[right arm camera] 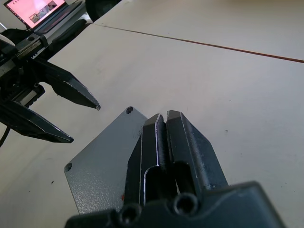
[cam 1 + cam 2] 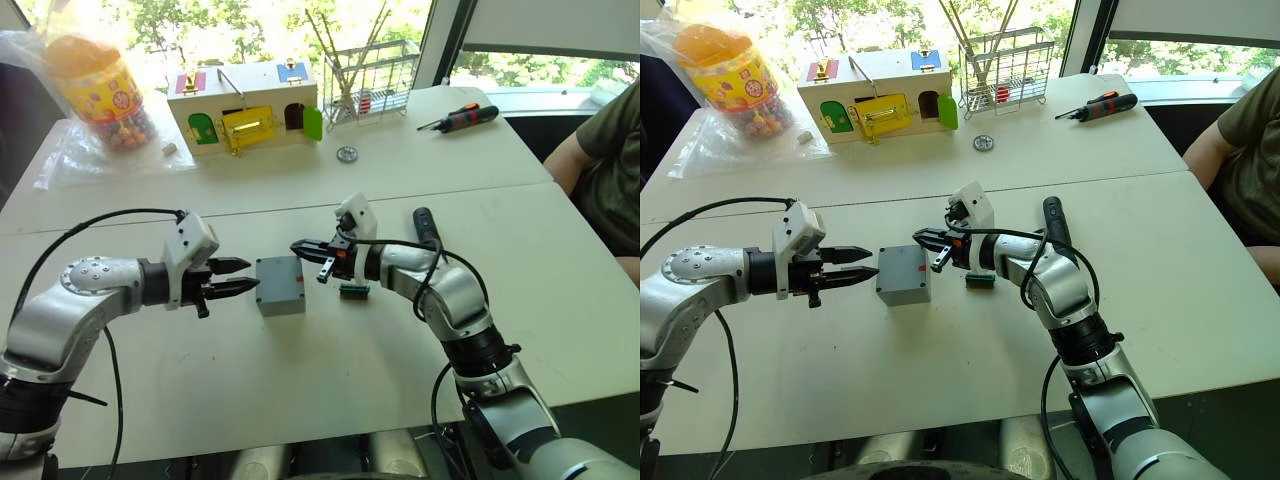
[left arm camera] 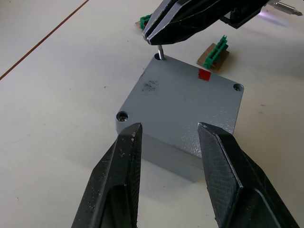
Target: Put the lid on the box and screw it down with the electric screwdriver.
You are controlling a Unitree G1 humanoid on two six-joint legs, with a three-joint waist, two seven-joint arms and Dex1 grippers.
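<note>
the small square grey plastic box point(image 2: 280, 285) sat on the white table point(image 2: 300, 380) between the two arms, with the flat grey lid point(image 3: 183, 102) already lying on top of it, a red dot showing on its upper face. the right gripper point(image 2: 300, 247) had its two black fingers pressed together on a small metal screw point(image 3: 161, 51), and the screw's tip stood right at one corner hole of the lid. the left gripper point(image 2: 243, 276) hung just beside the opposite side of the box with its fingers spread and not touching it.

to my eye the weak point was that loose box. nothing braced it, so if the right arm pushed the screw down a little off the hole, the lid could slide out of line or the whole box could scoot toward the left fingers. the screw looked tilted rather than plumb, so it could catch on the hole's edge, tip over once let go, and roll off across the table.

the long black cylindrical electric screwdriver point(image 2: 428, 228) lay on the table behind the right forearm, close to its cable, and i thought a backward swing could knock it. a green connector block on a card point(image 3: 216, 51) lay just beside the box, also easy to bump.
</note>
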